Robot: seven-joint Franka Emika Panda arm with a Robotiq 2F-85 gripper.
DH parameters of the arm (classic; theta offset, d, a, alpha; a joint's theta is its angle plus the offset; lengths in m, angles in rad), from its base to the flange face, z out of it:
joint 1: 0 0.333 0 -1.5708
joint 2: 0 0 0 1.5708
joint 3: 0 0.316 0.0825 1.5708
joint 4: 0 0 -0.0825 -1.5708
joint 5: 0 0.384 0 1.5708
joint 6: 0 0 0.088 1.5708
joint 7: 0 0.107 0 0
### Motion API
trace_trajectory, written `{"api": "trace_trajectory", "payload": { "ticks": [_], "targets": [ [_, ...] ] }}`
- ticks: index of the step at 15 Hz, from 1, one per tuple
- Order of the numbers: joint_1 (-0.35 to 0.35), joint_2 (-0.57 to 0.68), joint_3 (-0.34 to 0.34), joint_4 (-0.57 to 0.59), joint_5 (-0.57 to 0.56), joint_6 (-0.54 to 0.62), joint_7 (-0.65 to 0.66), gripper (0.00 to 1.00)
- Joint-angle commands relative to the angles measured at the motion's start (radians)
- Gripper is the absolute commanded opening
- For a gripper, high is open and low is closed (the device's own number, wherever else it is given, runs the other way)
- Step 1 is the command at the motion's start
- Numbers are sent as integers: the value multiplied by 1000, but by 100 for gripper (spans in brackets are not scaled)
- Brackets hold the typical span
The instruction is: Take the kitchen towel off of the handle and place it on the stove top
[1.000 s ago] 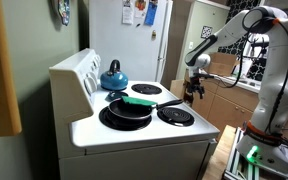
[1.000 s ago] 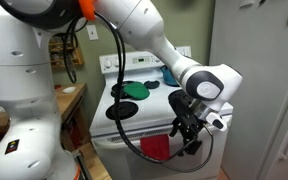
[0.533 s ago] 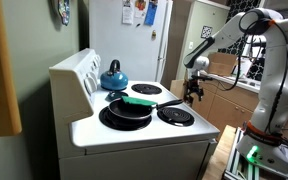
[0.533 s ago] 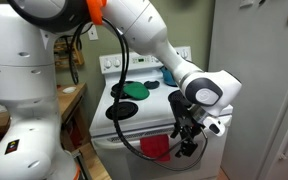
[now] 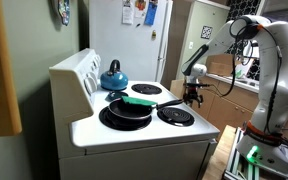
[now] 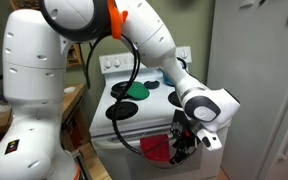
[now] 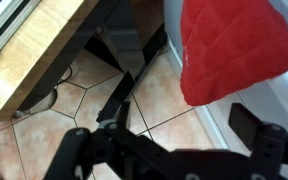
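We see the black two-finger gripper [image 7: 162,138] with its fingers spread wide and nothing between them, low in front of the white kitchen stove [image 6: 149,108]. Just beside it, the red quilted kitchen towel [image 7: 234,50] hangs down the stove's front, over tiled floor. Up on the stove top sit a black frying pan [image 5: 127,111] and a blue kettle [image 5: 113,76].

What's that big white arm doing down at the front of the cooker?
The robot arm's black gripper hangs low in front of the white stove, right beside a red quilted kitchen towel that hangs on the oven front. In the wrist view its jaws stand open with the towel off to one side, so nothing is grabbed yet. A black frying pan and a blue kettle sit on top.
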Motion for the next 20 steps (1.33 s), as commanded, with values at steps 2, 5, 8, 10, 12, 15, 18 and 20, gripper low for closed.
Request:
{"api": "trace_trajectory", "payload": {
  "ticks": [2,5,8,10,12,15,18,20],
  "targets": [
    [-6,70,6,21,130,-1,118,100],
    [0,100,-2,30,167,-1,198,100],
    [5,123,-2,41,173,-13,254,100],
    [4,135,1,50,174,-23,281,85],
    [1,148,6,60,181,-41,298,68],
    [-6,154,14,71,211,-62,299,44],
    [10,123,3,52,205,1,295,21],
    [14,92,4,41,203,18,291,6]
  ]
}}
